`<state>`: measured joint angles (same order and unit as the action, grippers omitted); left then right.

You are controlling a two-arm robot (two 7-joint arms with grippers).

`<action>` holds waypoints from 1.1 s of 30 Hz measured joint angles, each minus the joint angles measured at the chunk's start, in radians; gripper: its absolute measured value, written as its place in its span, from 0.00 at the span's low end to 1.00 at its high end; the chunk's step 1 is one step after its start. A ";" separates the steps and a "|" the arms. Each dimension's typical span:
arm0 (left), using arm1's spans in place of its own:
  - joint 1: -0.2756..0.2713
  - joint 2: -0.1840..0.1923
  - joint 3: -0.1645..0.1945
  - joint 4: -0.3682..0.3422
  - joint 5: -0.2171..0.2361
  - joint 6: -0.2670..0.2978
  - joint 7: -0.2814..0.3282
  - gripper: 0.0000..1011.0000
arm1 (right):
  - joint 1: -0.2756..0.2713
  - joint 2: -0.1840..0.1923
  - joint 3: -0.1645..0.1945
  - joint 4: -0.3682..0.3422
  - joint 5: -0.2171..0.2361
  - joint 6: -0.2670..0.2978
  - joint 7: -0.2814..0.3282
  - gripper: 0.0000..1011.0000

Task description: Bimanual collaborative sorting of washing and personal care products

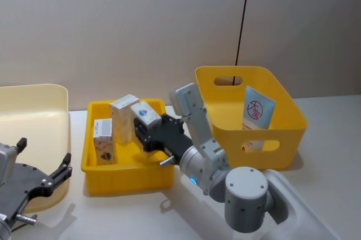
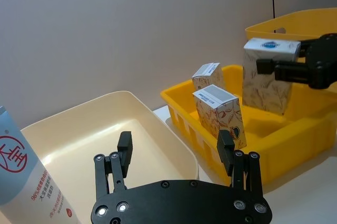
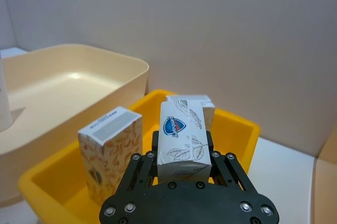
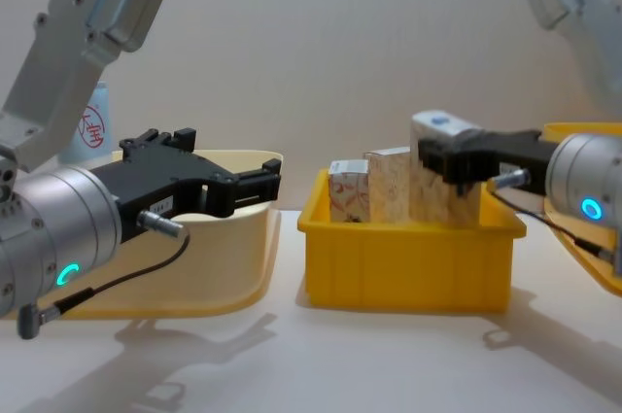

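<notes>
White carton (image 3: 181,138) gripped by right claw (image 1: 144,129) over shallow yellow bin (image 1: 127,175); left claw (image 2: 176,153) wide, empty

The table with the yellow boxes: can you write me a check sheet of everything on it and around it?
Surface: pale table top, bare in front.
Job's things: three small white patterned cartons; two stand in the shallow yellow plastic tray, the carton with a blue badge is gripped above it. One pale-blue squeeze tube with a red logo leans in the deep yellow handled bin; another tube stands in the cream tub.
Clutter: nothing seen.
Grippers: right gripper shut on the badge carton; left gripper open, empty, over the cream tub.
Cables: thin black cable down the wall.
Surroundings: plain beige wall.
</notes>
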<state>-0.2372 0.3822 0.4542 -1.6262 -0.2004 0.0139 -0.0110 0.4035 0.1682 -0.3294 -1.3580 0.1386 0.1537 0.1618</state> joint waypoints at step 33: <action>0.000 0.000 0.000 0.000 0.000 0.000 0.000 0.99 | -0.154 0.015 0.159 -0.278 -0.017 -0.142 -0.111 0.40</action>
<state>-0.2372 0.3821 0.4543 -1.6262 -0.2004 0.0139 -0.0110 0.2497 0.1837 -0.1704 -1.6363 0.1219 0.0113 0.0509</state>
